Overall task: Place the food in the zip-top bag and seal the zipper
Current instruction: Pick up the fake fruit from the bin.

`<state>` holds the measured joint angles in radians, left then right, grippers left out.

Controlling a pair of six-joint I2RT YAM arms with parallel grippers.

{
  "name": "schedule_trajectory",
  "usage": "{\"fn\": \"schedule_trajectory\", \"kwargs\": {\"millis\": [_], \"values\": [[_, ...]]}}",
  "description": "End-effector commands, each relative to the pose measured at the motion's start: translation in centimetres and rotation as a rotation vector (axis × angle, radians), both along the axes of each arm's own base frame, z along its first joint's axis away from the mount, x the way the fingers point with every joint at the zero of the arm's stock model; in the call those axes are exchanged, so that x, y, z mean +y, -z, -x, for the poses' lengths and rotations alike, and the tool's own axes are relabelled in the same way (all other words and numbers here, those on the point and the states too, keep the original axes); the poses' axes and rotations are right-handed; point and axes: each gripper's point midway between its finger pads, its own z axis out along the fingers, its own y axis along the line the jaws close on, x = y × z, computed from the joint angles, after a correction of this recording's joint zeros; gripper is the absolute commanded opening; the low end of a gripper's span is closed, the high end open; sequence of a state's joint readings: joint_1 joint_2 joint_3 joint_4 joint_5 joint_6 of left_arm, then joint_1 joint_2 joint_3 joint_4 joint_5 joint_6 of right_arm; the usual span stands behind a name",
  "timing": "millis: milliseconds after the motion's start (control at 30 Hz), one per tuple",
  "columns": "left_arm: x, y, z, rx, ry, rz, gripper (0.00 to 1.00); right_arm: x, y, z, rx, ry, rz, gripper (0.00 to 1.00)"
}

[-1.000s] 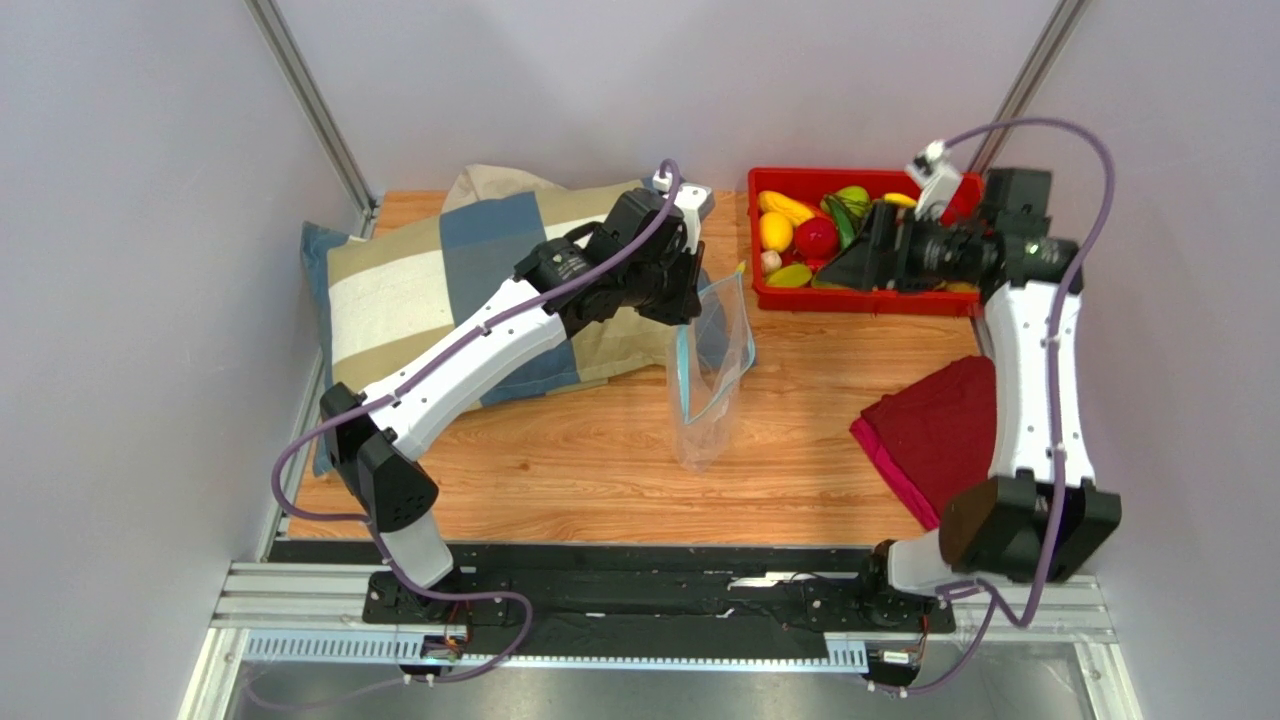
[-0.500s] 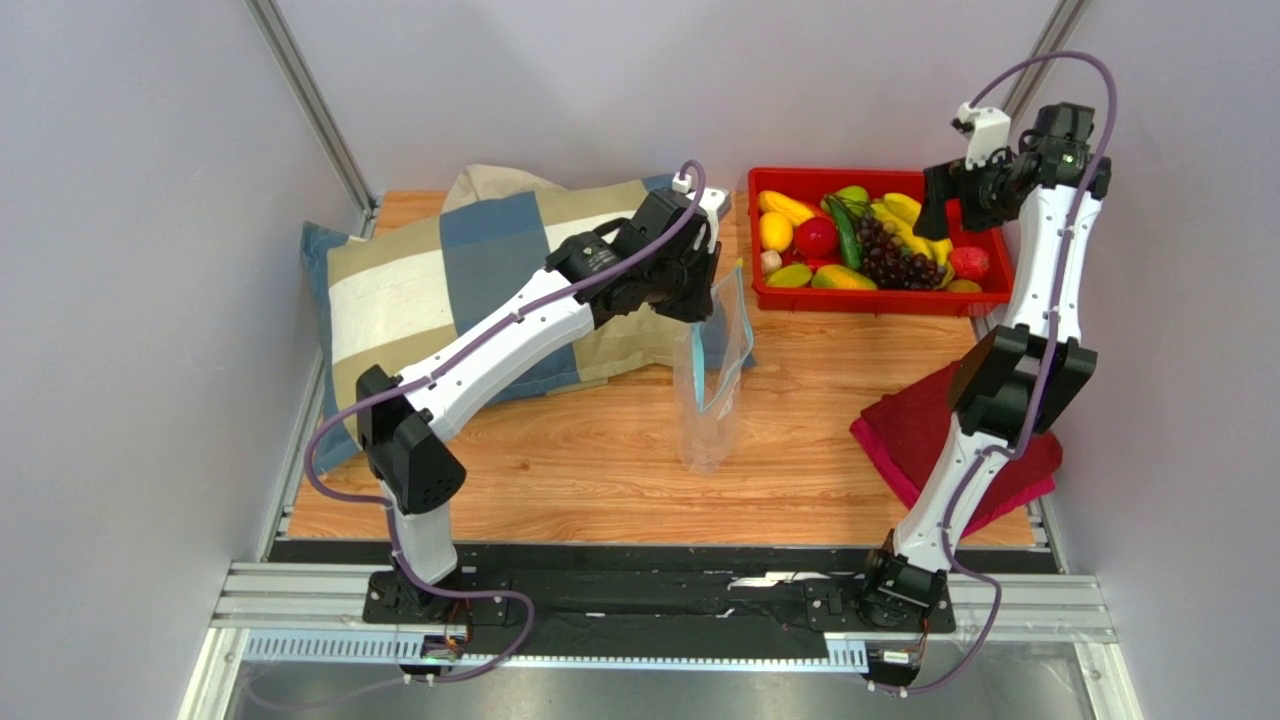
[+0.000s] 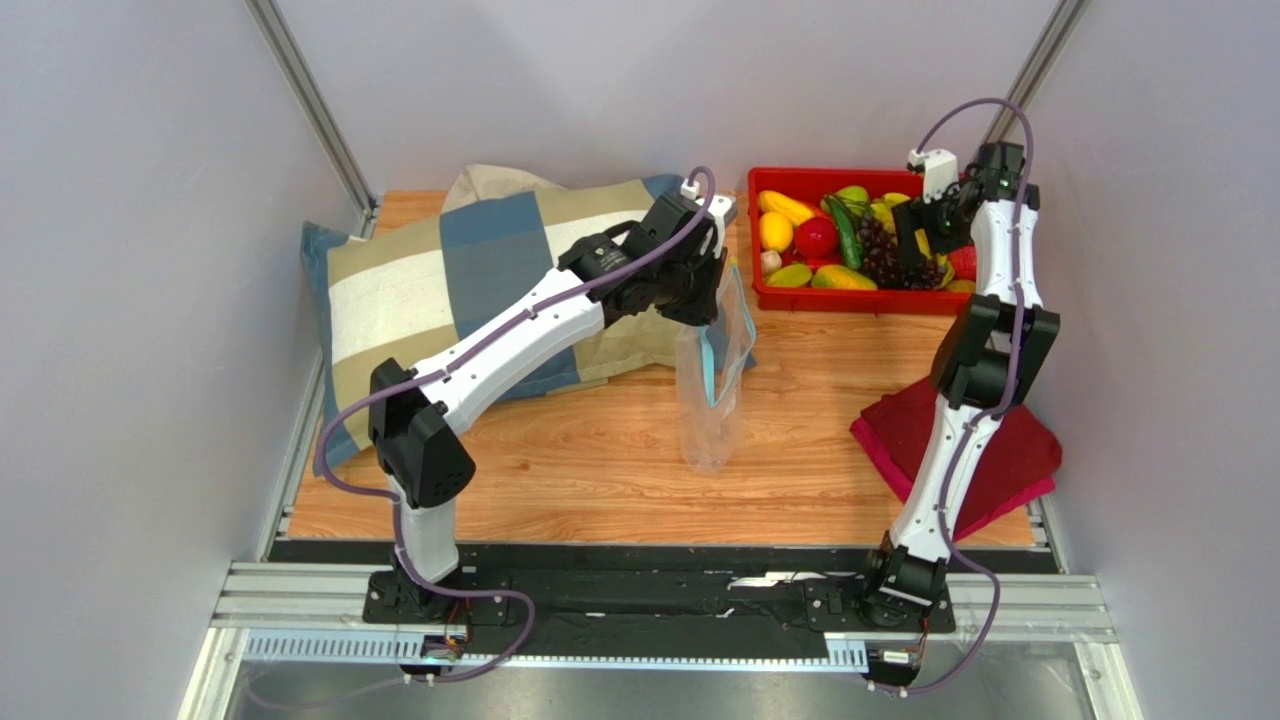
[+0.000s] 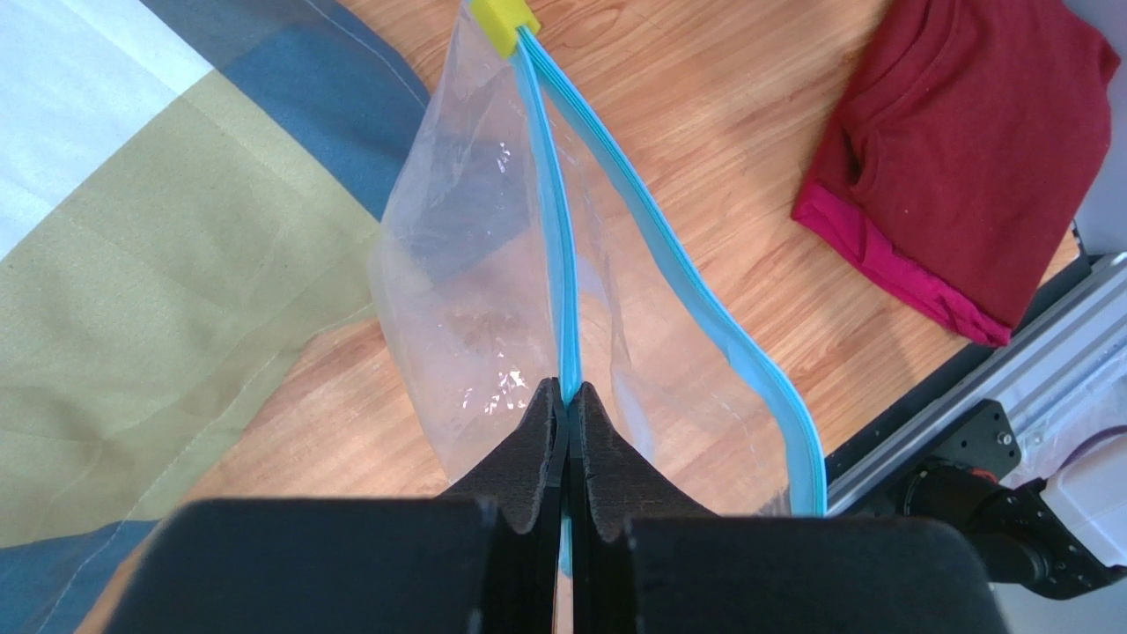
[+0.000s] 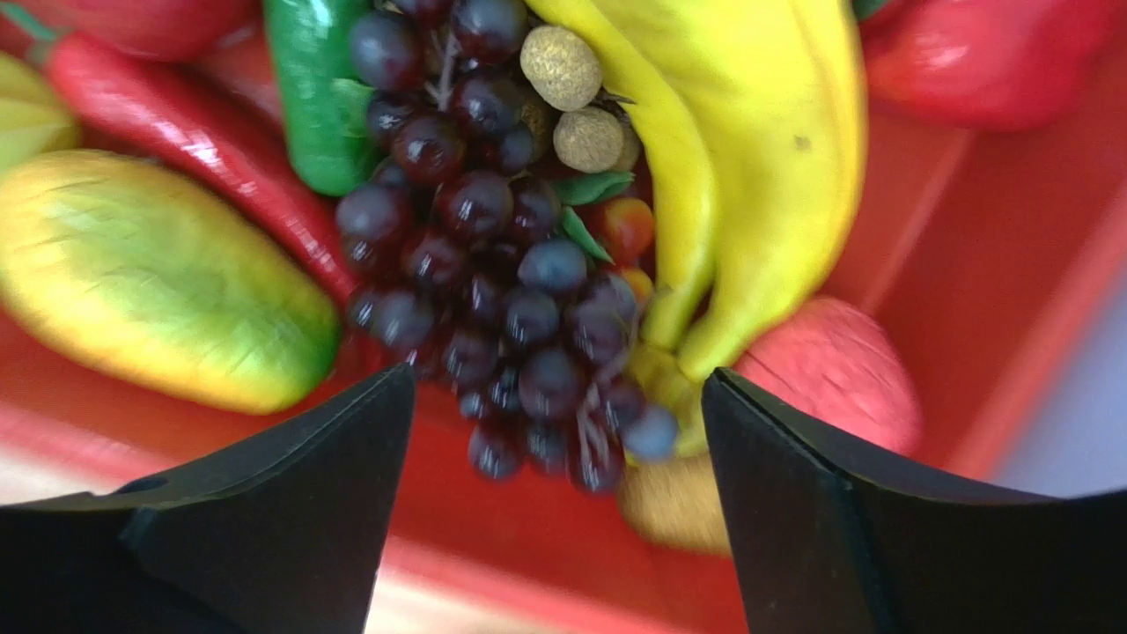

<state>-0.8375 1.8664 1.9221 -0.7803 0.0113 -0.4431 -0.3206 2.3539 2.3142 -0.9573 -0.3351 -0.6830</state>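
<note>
My left gripper (image 4: 568, 391) is shut on the light blue zipper (image 4: 561, 251) of the clear zip-top bag (image 3: 709, 368) and holds it up over the table, mouth gaping; it also shows from above (image 3: 703, 297). The bag (image 4: 463, 291) has a yellow slider (image 4: 503, 23) at its far end. My right gripper (image 5: 556, 396) is open, its jaws wide apart over the dark purple grape bunch (image 5: 496, 264) in the red bin (image 3: 857, 300). It shows from above (image 3: 920, 233). Bananas (image 5: 741, 159), a green-yellow fruit (image 5: 152, 284) and red pieces lie around the grapes.
A patchwork cushion (image 3: 451, 285) lies at the back left under my left arm. A dark red cloth (image 3: 939, 435) lies at the right, also in the left wrist view (image 4: 979, 145). The metal rail runs along the table's near edge (image 4: 979, 396).
My right arm has come down over the bin, its gripper now above the grapes. My left gripper has shifted slightly right with the bag.
</note>
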Motion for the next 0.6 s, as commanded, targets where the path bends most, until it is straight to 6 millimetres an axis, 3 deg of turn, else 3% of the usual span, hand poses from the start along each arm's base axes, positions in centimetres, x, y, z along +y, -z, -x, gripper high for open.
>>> {"fn": "schedule_trajectory", "kwargs": {"millis": [0, 167, 267, 367, 400, 433, 500, 567], "values": [[-0.8, -0.8, -0.3, -0.025, 0.023, 0.025, 0.00, -0.8, 0.4, -3.2, -0.098, 0.021, 0.032, 0.87], [-0.8, -0.1, -0.4, -0.012, 0.025, 0.011, 0.00, -0.3, 4.0, -3.7, -0.054, 0.023, 0.009, 0.87], [-0.6, 0.1, -0.6, -0.006, 0.023, 0.008, 0.00, -0.2, 5.3, -3.6, -0.033, 0.023, -0.001, 0.80], [-0.4, 0.2, -0.8, 0.000, 0.017, 0.005, 0.00, -0.2, 5.8, -3.4, -0.024, 0.020, -0.007, 0.62], [-0.3, 0.4, -0.8, 0.008, 0.011, 0.004, 0.00, 0.2, 6.1, -3.1, -0.014, 0.009, -0.023, 0.49], [-0.4, 0.4, -0.8, 0.009, 0.013, 0.008, 0.00, 0.3, 6.1, -2.9, -0.012, 0.006, -0.028, 0.43], [-0.3, 0.4, -0.9, 0.013, 0.011, 0.007, 0.00, 0.4, 5.7, -2.5, -0.010, 0.002, -0.044, 0.24], [-0.3, 0.4, -1.0, 0.012, 0.008, 0.008, 0.00, 0.2, 4.9, -2.1, -0.013, 0.005, -0.054, 0.12]]}}
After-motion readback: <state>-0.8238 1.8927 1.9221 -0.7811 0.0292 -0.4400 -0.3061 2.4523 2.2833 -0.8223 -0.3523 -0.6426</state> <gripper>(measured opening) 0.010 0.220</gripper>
